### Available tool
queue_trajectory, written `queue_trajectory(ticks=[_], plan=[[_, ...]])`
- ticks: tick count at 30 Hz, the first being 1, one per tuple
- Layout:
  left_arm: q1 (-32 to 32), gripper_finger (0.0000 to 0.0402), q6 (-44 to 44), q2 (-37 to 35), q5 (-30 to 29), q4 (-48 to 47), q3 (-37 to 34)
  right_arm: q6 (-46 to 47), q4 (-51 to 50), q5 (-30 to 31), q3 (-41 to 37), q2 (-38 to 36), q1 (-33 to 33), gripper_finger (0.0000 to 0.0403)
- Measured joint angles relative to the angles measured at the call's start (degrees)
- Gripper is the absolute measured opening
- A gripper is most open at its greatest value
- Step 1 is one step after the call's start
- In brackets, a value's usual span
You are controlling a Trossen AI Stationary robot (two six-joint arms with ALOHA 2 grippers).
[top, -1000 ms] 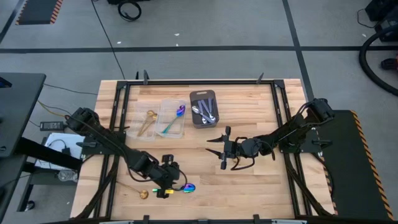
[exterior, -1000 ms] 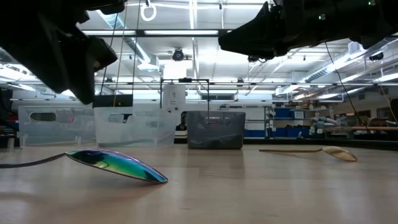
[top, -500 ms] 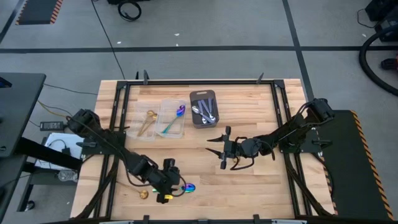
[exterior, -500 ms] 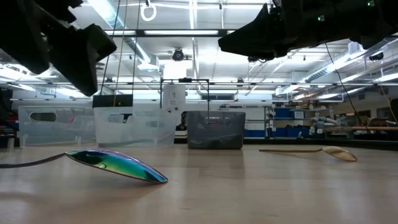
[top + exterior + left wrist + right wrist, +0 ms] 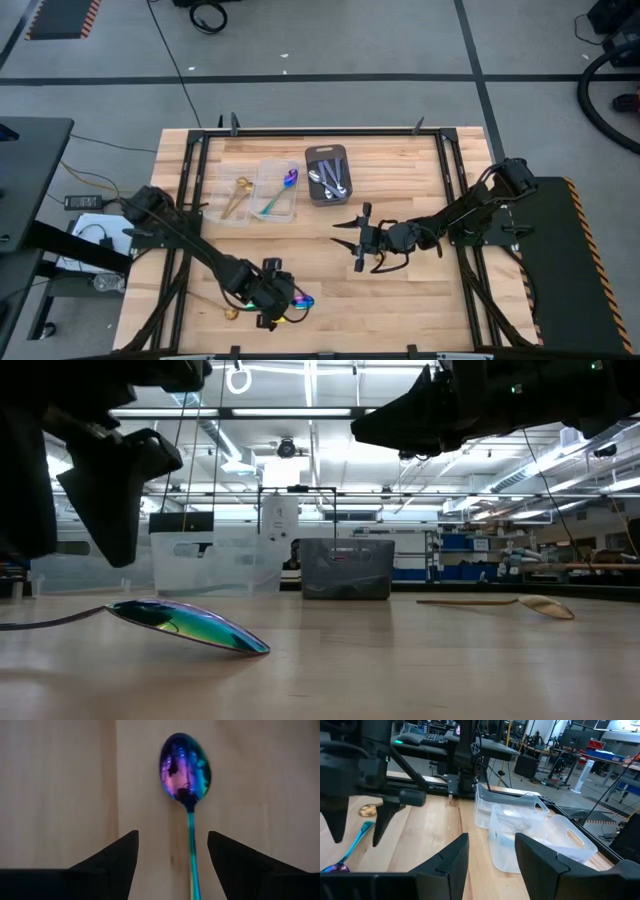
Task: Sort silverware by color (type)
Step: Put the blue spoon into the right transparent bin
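Left wrist view: left gripper (image 5: pixel 172 865) jaws straddle rainbow spoon (image 5: pixel 186 775).

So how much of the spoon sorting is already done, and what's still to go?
Most looks done: silver spoons lie in the dark tray, a gold spoon and a rainbow spoon in the clear bins. In hand: the left end effector, open, hangs over the loose rainbow spoon on the table. Left: that spoon and two gold ones. The right end effector waits mid-table, open.
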Motion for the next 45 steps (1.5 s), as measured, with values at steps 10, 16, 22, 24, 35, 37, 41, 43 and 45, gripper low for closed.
queue_trajectory(ticks=[10, 16, 22, 24, 35, 37, 41, 43, 45], plan=[[-0.3, 0.0247, 0.0, 4.0, 0.0, 1.4, 0.0, 0.0, 0.0, 0.0, 0.0, 0.0, -1.9, 0.0171], [-0.5, 0.0244, 0.0, 4.1, -1.5, 2.5, 0.0, -0.1, 0.1, -0.2, 0.0, 0.0, -2.2, 0.0171], [-0.8, 0.021, 0.4, 4.7, -1.7, 4.4, 0.0, -0.6, 0.1, -0.2, 0.0, 0.0, -2.2, 0.0171], [-0.8, 0.02, 0.4, 4.9, -0.8, 6.1, 0.0, -0.6, 0.1, -0.1, 0.0, 0.0, -2.3, 0.0171], [-0.8, 0.0186, 1.0, 7.1, -0.9, 6.9, 0.0, -0.6, 0.1, -0.1, 0.0, 0.0, -2.3, 0.0171], [-0.7, 0.0176, 1.8, 7.5, -1.5, 6.9, 0.1, -0.6, 0.1, -0.1, 0.0, 0.0, -2.3, 0.0171], [-0.7, 0.0144, 3.0, 7.6, -3.7, 6.9, 0.1, -0.6, 0.1, -0.2, 0.0, 0.0, -2.3, 0.0171], [-0.8, 0.0126, 3.2, 7.7, -5.5, 6.6, 0.1, -0.6, 0.1, -0.1, 0.0, 0.0, -2.3, 0.0171], [-0.7, 0.0109, 4.2, 7.8, -6.6, 5.9, 0.1, -0.6, 0.1, -0.2, 0.0, 0.0, -2.3, 0.0171]])
